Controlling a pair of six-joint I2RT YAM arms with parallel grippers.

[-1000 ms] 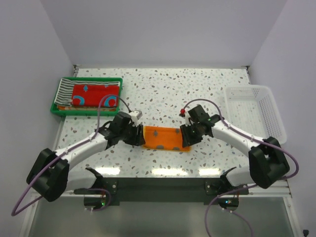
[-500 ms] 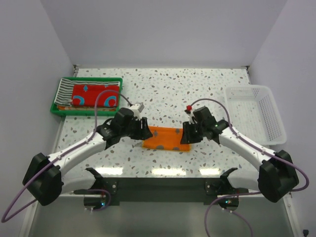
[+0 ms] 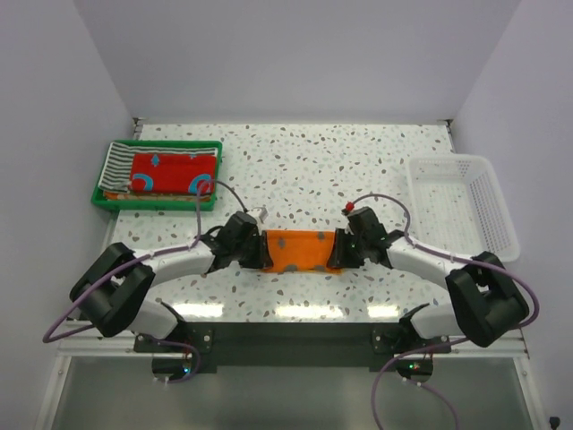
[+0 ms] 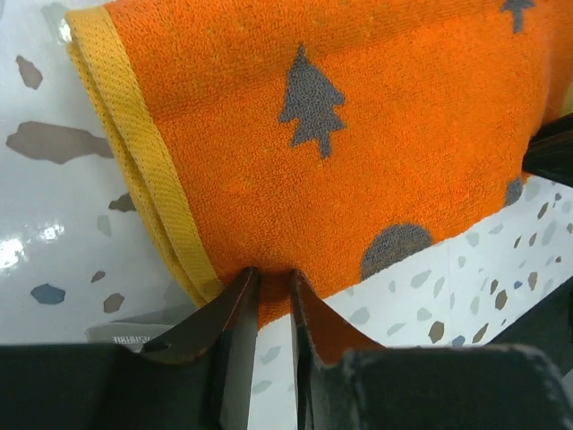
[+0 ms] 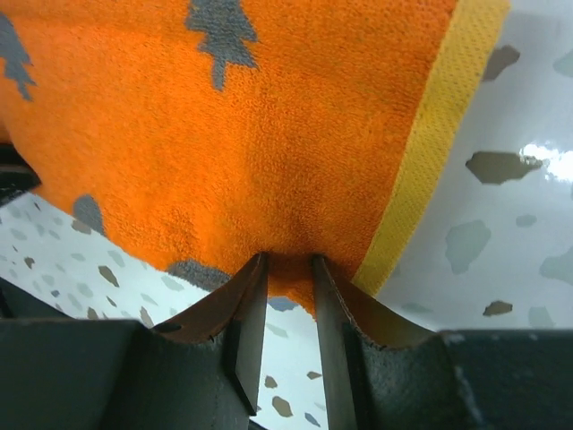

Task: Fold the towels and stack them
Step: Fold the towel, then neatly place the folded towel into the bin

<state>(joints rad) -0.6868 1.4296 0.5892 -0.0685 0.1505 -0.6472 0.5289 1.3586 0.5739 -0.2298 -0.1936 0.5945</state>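
Left tool (image 3: 262,253) inward; orange towel (image 3: 300,251) left-right

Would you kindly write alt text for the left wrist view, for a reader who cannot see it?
The left gripper is part open at the near edge of a folded orange towel with grey trees, dots and a yellow border, over a speckled white table.

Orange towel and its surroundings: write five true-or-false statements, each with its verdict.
1. The orange towel bears grey tree shapes. True.
2. The left jaws are closed on it. False: they are part open at its edge.
3. The green tray holds a red towel. True.
4. A striped towel lies in the white basket. False: it lies in the green tray, beside the red towel.
5. The right jaws pinch the orange towel's edge. False: they are still part open.
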